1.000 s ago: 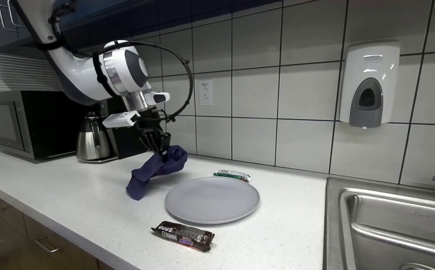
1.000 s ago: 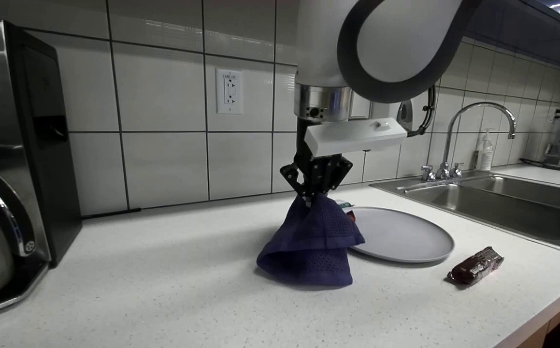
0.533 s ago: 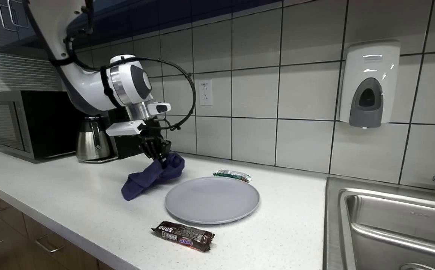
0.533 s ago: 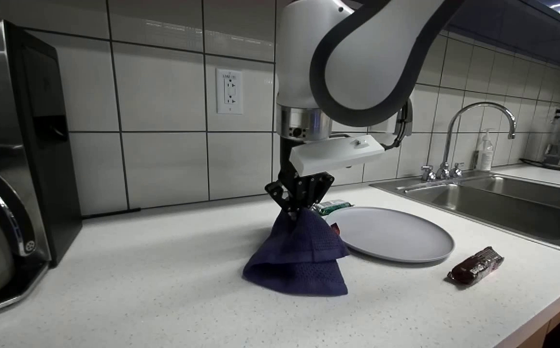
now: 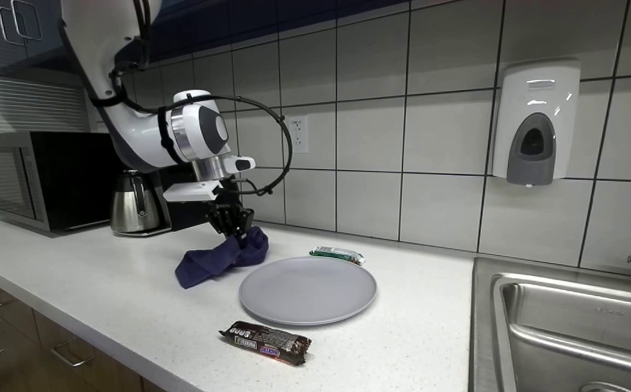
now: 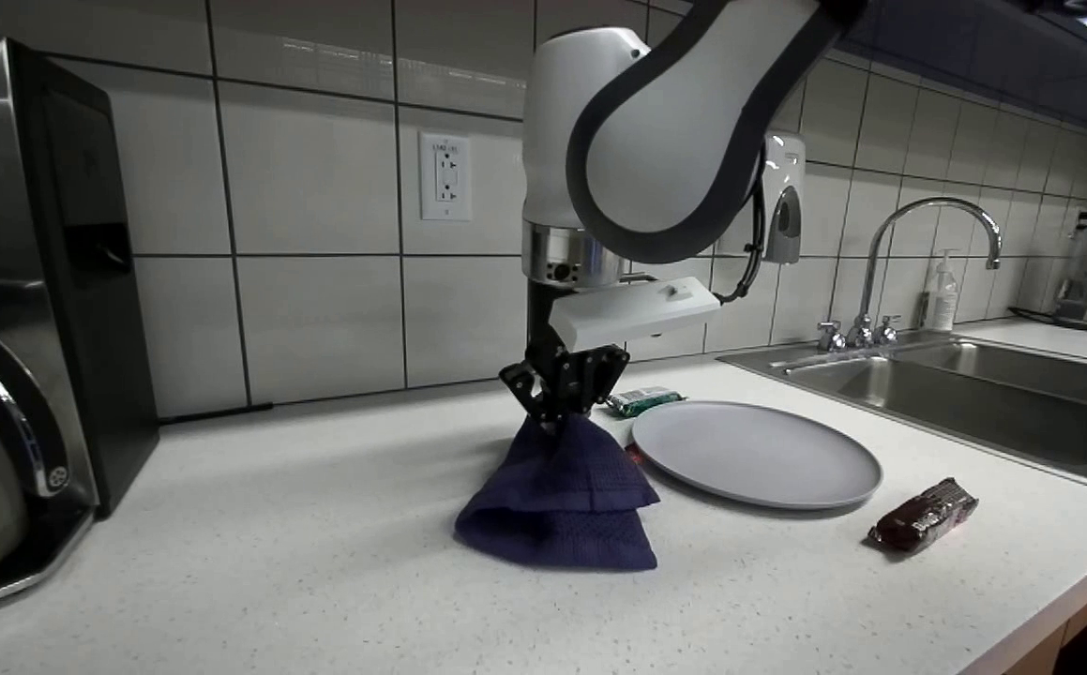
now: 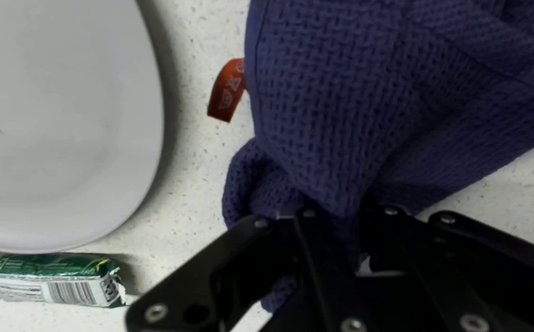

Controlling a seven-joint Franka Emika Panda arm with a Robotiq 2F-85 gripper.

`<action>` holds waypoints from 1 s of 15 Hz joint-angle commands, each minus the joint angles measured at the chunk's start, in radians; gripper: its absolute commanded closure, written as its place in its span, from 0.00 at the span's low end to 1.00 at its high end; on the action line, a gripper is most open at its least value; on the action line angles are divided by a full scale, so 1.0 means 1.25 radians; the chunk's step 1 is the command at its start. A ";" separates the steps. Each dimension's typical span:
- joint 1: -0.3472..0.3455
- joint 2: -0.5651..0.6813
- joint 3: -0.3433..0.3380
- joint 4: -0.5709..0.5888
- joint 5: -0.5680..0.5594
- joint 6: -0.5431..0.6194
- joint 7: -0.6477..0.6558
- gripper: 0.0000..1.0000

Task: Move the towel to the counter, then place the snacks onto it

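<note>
Waffle-weave towel [image 6: 557, 511], clamped by the claw [image 7: 337, 215] at its bunched upper fold, its lower folds resting on the tabletop [image 5: 413, 321]; this grip presumably serves to lay it down beside the plate [image 5: 308, 291]. The plate lies between the green-wrapped snack bar [image 5: 337, 254] and the brown-wrapped snack bar [image 5: 267, 342], both on the tabletop. The towel's orange care tag [image 7: 226, 90] juts toward the plate, which could obstruct a sideways drag. The steel carafe [image 5: 128, 209] stands well apart.

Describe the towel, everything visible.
The towel is dark purple-blue, textured, woven-looking cloth with a hemmed edge and a red-orange tag with pale symbols. The gripper pinches it at its bunched top; loose folds spread below, apparently resting on the counter. It sits beside the plate, with a gap between.
</note>
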 commanded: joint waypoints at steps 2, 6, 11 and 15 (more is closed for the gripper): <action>0.017 -0.014 -0.028 0.010 0.013 0.008 -0.034 0.41; 0.021 -0.041 -0.049 -0.002 0.005 0.011 -0.014 0.11; 0.028 -0.067 -0.090 -0.004 -0.009 -0.019 0.038 0.00; 0.024 -0.076 -0.118 -0.001 -0.022 -0.032 0.080 0.00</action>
